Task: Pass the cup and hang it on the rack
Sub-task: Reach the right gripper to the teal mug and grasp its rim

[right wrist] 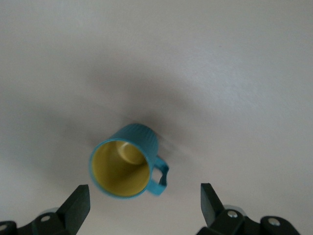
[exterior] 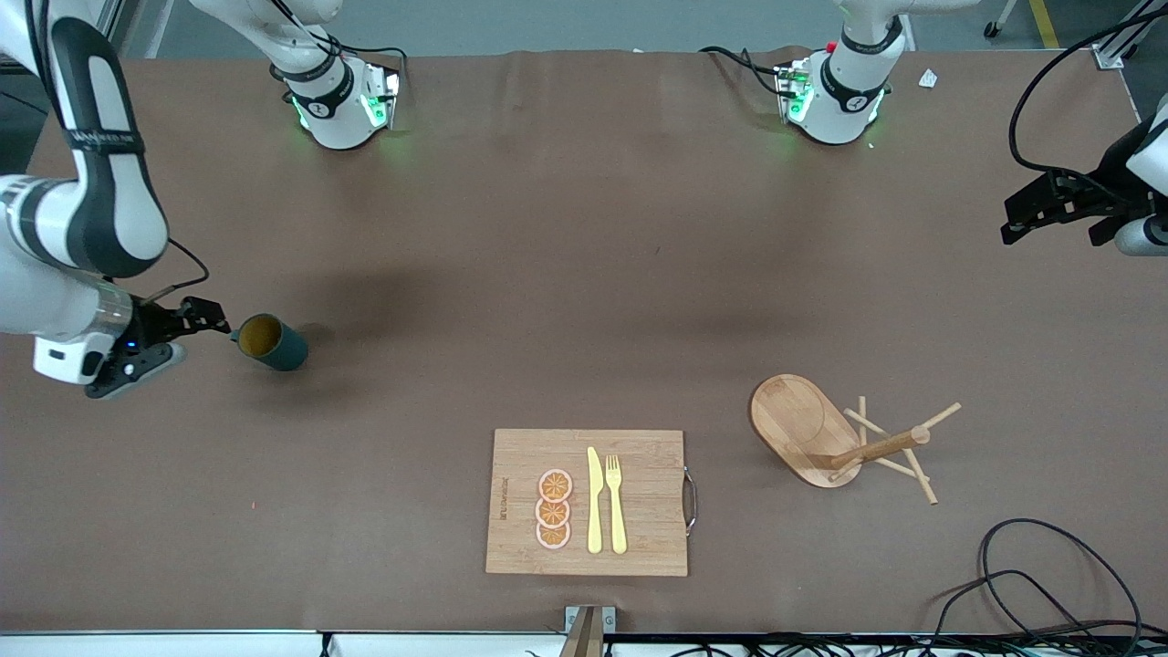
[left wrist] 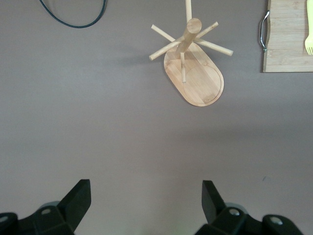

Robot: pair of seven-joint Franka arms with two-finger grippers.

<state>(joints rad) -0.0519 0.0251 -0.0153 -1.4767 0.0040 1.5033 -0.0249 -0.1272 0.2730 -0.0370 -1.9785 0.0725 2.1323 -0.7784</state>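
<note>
The cup (exterior: pixel 271 342), dark teal with a mustard-yellow inside, stands upright on the table toward the right arm's end. My right gripper (exterior: pixel 196 330) is open and empty just beside it, on the side of its loop handle. In the right wrist view the cup (right wrist: pixel 126 164) sits just ahead of the gap between the open fingers (right wrist: pixel 145 198), untouched. The rack (exterior: pixel 826 433), a wooden mug tree on an oval base, stands toward the left arm's end. My left gripper (exterior: pixel 1027 214) waits open and empty above the table's end; its wrist view shows the rack (left wrist: pixel 193 68) ahead of the open gripper (left wrist: pixel 146 196).
A rectangular wooden cutting board (exterior: pixel 589 502) with orange slices, a yellow knife and a fork lies near the front camera's edge, between cup and rack. Its corner with the metal handle shows in the left wrist view (left wrist: pixel 288 36). Black cables (exterior: pixel 1040 584) lie at the table's corner.
</note>
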